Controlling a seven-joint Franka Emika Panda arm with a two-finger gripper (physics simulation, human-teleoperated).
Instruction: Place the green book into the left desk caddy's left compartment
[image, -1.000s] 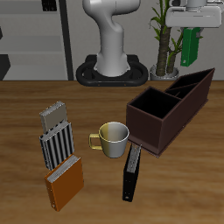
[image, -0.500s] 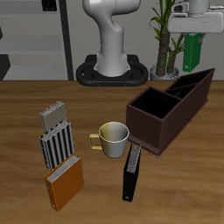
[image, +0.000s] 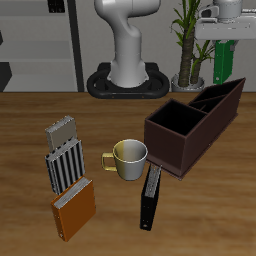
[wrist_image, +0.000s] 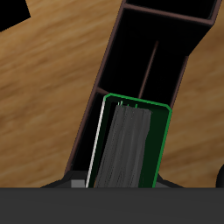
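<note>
Shifted sideways, green book hangs from hand.

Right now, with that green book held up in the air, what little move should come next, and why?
Probably a slow, straight descent. The pincer holds the green book upright, above the lower end of the left desk caddy. The wrist view shows the book over the left compartment, with nothing seen in its way. A small sideways correction might be needed first.

Setting: a simulated office or study. Indicators are a wooden desk surface, a dark brown desk caddy, several books (one orange, one black), a mug, a potted plant and grey shelving behind.
</note>
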